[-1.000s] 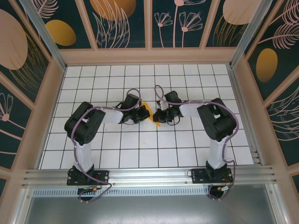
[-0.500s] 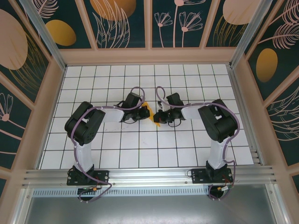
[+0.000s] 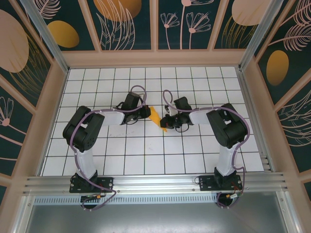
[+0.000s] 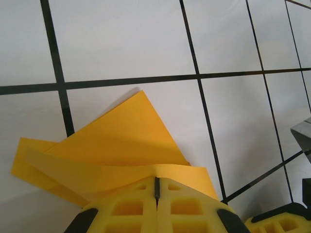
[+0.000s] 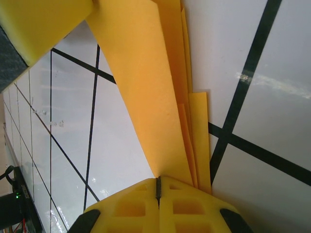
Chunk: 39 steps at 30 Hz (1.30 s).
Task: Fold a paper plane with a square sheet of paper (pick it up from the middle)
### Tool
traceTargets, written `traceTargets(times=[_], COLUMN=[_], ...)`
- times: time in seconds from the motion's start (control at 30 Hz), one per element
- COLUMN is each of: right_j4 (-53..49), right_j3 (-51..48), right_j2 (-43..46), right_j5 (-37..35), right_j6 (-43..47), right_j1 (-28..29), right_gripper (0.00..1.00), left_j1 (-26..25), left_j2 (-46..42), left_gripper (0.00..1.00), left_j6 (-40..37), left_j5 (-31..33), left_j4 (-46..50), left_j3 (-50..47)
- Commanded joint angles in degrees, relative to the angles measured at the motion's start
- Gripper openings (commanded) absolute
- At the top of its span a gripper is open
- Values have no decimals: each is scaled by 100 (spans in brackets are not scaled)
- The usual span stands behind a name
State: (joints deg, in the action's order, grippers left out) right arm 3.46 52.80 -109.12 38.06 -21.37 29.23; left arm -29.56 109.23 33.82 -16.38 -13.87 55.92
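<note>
The square sheet of paper (image 3: 154, 116) is a small, creased orange shape at mid-floor between the two arms. My left gripper (image 3: 146, 113) meets it from the left, my right gripper (image 3: 164, 122) from the right. In the left wrist view my gripper (image 4: 156, 182) is shut, and a raised flap of the paper (image 4: 121, 141) arches up to the slit between its tips. In the right wrist view my gripper (image 5: 157, 182) is shut on the narrow end of the stacked paper layers (image 5: 146, 87). These run up toward the left gripper's yellow finger (image 5: 43, 24).
The floor is white tiles with black lines (image 3: 146, 155). Dark leaf-patterned panels with painted orange ovals (image 3: 63, 34) wall in the back and sides. A metal rail (image 3: 155, 182) runs along the near edge by the arm bases.
The left arm has drawn back to the left, its elbow swinging outward. More of the orange paper now shows between the grippers. The right arm has barely moved.
</note>
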Motion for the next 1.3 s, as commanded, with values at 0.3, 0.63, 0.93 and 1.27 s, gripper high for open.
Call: traceTargets(times=[0.3,0.63,0.93,1.27], right_j4=[-1208,-1365,-1375,-1350], right_j3=[-363,-488,-670,-673], right_j2=[-423,-446,-455,-466], right_j5=[-523,-642,-686,-668], right_j6=[36,88,97,89], right_j1=[-70,-80,-120,-132], right_gripper=[0,0,0,0], left_j1=[133,342,795,1286], left_j2=[320,578,751,942], left_gripper=[4,3,3,3], left_j6=[54,-164,-461,-554], left_j5=[-493,26,213,288], left_j4=[-411,-82,183,236], left_j3=[-197,-53,311,377])
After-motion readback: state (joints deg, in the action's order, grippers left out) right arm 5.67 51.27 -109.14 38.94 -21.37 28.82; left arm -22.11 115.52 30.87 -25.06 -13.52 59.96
